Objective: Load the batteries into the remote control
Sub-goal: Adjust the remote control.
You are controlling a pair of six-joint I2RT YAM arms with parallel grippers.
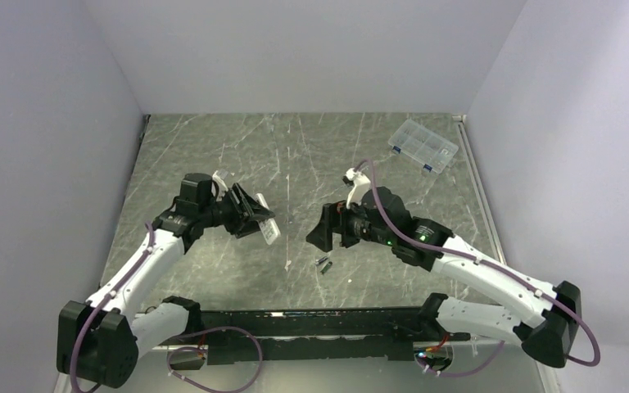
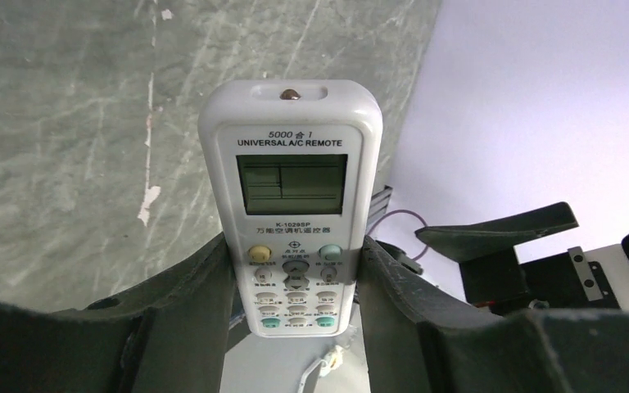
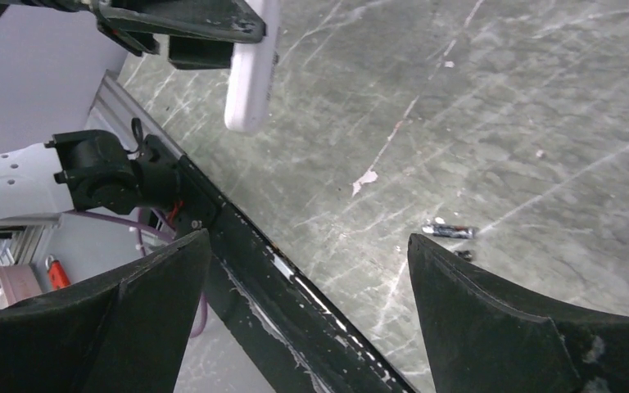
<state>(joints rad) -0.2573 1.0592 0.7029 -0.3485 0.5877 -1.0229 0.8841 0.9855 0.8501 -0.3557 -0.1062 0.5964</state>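
My left gripper (image 1: 255,214) is shut on the remote control (image 1: 267,227), a slim white bar held above the table at centre left. In the left wrist view the remote control (image 2: 291,164) faces the camera, its button end clamped between the two dark fingers (image 2: 213,278). Two small dark batteries (image 1: 324,264) lie on the table just below my right gripper (image 1: 326,236). That gripper (image 3: 309,237) stands open with nothing between its fingers. One battery (image 3: 450,232) lies flat beside the right finger; a second dark battery (image 3: 463,255) peeks out at that finger's edge. The remote (image 3: 250,74) shows edge-on at upper left.
A clear compartmented plastic box (image 1: 423,146) sits at the back right of the grey marbled table. A black rail (image 1: 311,323) runs along the near edge. A small white chip (image 3: 365,177) lies on the table surface. Grey walls enclose the table on three sides.
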